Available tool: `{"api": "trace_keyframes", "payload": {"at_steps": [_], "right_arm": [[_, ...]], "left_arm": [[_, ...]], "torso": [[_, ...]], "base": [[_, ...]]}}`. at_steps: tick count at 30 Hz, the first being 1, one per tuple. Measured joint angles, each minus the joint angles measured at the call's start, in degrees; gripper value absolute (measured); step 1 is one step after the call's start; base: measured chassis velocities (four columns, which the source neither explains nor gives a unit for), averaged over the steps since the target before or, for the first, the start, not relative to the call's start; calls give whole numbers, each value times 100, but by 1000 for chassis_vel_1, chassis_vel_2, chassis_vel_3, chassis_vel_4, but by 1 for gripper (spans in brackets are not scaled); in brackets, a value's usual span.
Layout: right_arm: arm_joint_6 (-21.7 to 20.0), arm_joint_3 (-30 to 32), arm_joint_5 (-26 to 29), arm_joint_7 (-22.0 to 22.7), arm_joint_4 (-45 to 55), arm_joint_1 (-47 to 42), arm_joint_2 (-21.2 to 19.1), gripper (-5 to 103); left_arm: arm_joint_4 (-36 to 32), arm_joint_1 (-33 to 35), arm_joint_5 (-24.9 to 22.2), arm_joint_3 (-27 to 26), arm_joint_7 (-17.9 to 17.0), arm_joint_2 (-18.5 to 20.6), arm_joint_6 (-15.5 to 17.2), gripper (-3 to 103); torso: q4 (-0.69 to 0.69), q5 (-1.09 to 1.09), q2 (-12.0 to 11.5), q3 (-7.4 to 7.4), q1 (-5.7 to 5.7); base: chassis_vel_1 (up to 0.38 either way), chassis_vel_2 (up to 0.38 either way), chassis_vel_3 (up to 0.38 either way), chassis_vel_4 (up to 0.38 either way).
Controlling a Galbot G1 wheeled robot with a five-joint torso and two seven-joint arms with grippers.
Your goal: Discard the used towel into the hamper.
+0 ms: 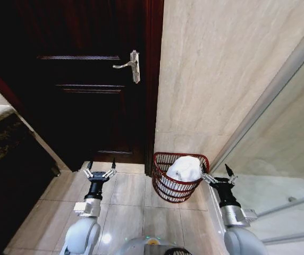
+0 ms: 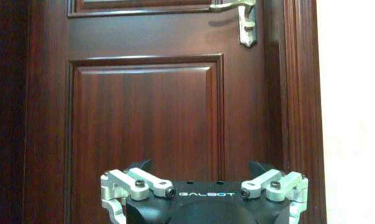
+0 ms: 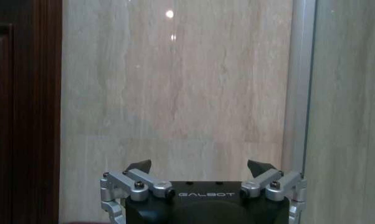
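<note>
White towel (image 1: 184, 169) inside the hamper (image 1: 169, 192).

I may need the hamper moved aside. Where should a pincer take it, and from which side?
Likely the hamper's top rim, from above on the bare left side: the white towel mounds over the middle and right part, and the open-weave bars leave the hoop easy to pinch.

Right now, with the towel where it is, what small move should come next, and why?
Probably none on the towel: it already lies in the hamper by the wall. Both tools, left and right, are open and empty, the right one just beside the rim. I would ease the right arm back from the hamper.
</note>
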Motion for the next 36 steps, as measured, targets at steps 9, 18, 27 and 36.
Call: {"api": "trace_keyframes", "payload": {"at_steps": [9, 18, 27, 36], "right_arm": [[268, -9, 17, -23, -163, -268, -147, 100], [419, -23, 78, -45, -210, -394, -220, 100], [418, -62, 38, -44, -189, -368, -171, 100], [420, -100, -23, -52, -226, -341, -89, 100]], "left_arm": [[136, 16, -16, -102, -2, -39, -51, 100], [220, 60, -125, -275, 15, -46, -129, 100], [229, 55, -135, -260, 31, -46, -153, 100], [276, 78, -125, -236, 35, -61, -228, 100]], "torso": [[0, 0, -132, -85, -46], [1, 0, -277, -179, -99], [0, 0, -415, -267, -147], [0, 0, -527, -338, -188]], "base": [[0, 0, 0, 0], [0, 0, 0, 0], [0, 0, 0, 0], [0, 0, 0, 0]]}}
